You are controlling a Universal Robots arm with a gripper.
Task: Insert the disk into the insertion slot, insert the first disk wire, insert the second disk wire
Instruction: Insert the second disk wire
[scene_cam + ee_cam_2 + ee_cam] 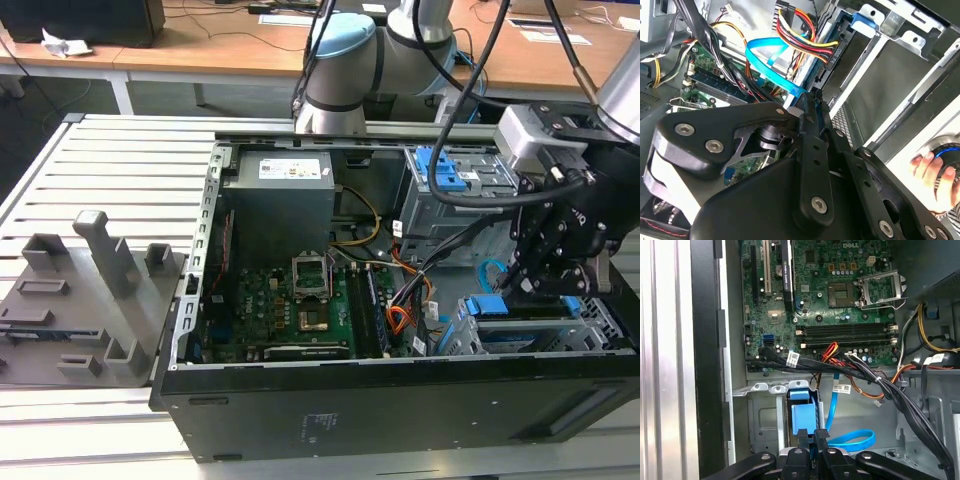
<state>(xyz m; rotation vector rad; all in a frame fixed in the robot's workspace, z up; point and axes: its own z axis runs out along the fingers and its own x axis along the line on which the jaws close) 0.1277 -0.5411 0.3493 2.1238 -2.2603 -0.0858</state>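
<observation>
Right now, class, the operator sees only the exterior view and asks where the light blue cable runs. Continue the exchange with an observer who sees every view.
Observer: In the first wrist view the second disk wire runs from a loop beside the robot hand up toward the motherboard.
Operator: And the red-orange lead?
Observer: In the second wrist view the first disk wire ends in a black plug just beyond the robot hand.
Operator: Anyone close?
Observer: A person's hand is close by in the second wrist view.
</observation>
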